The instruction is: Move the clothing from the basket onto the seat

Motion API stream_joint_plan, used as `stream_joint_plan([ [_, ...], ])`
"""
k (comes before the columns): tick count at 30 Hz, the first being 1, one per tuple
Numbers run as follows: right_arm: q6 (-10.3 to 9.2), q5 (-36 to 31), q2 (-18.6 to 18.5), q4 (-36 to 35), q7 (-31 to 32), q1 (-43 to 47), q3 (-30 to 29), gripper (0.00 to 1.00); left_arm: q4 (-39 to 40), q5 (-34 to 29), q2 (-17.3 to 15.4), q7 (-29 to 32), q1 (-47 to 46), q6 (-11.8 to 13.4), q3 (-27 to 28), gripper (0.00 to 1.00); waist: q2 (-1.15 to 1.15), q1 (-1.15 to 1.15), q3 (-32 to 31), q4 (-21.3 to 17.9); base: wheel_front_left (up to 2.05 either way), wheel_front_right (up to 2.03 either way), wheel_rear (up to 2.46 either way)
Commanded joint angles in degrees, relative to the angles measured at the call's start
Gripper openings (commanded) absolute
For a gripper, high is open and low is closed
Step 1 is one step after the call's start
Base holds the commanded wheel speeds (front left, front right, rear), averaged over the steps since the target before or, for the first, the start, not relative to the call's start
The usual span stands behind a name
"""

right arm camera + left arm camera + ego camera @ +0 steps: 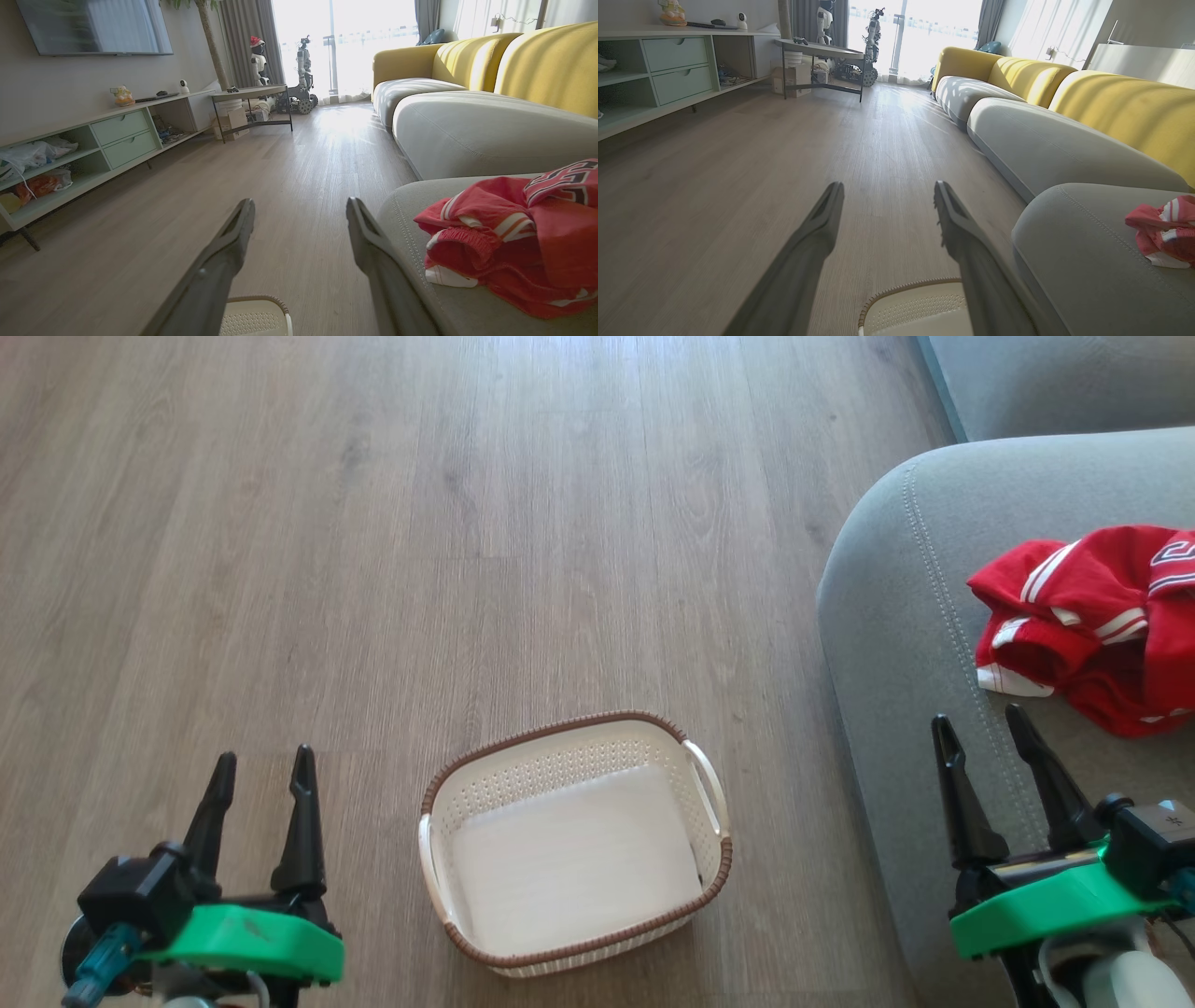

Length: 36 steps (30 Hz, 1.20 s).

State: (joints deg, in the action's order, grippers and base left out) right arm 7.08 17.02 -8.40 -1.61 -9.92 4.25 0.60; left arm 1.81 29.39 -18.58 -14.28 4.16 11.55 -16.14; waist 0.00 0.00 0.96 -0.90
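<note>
Head view: left hand and right hand gape wide (both empty).

Red clothing with white stripes; cream perforated basket, brown rim; light grey seat; grey-brown wood-grain floor.

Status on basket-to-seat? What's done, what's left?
Done: the clothing lies bunched on the seat, and the basket holds no red fabric, just its pale bottom. In hand: nothing; the left gripper and right gripper are both open and empty. Left: nothing visible to move, so the job looks finished.
</note>
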Motion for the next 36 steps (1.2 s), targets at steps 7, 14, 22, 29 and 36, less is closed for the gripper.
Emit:
stream_joint_plan([
  [7,0.41,-0.07,-0.48,-2.22,0.01,-2.17,1.57,1.00,1.29,-0.92,-0.21,-0.72,-1.43,-0.66,2.89,1.00,0.00,0.00,-0.01,-0.10,0.00,0.00,0.00],
  [14,-0.06,0.53,0.27,2.93,0.36,0.44,0.53,0.00,-2.89,-0.04,1.49,0.25,0.41,-1.07,-0.35,0.00,0.00,0.00,-0.03,-0.15,0.00,0.00,0.00],
  [22,-0.03,5.66,0.35,3.71,1.16,-0.23,0.34,0.00,-3.61,4.22,2.22,1.39,-0.20,-2.16,0.91,0.00,0.00,0.00,-0.08,-0.09,0.00,0.00,0.00],
  [29,-0.01,10.08,0.46,4.47,1.87,-0.88,0.16,0.00,-4.49,7.92,2.89,2.41,-0.87,-3.21,2.03,0.00,0.00,0.00,-0.12,-0.03,0.00,0.00,0.00],
  [36,0.02,14.46,0.60,5.18,2.60,-1.48,-0.06,0.00,-5.34,11.60,3.57,3.45,-1.51,-4.25,3.16,0.00,0.00,0.00,-0.17,0.03,0.00,0.00,0.00],
])
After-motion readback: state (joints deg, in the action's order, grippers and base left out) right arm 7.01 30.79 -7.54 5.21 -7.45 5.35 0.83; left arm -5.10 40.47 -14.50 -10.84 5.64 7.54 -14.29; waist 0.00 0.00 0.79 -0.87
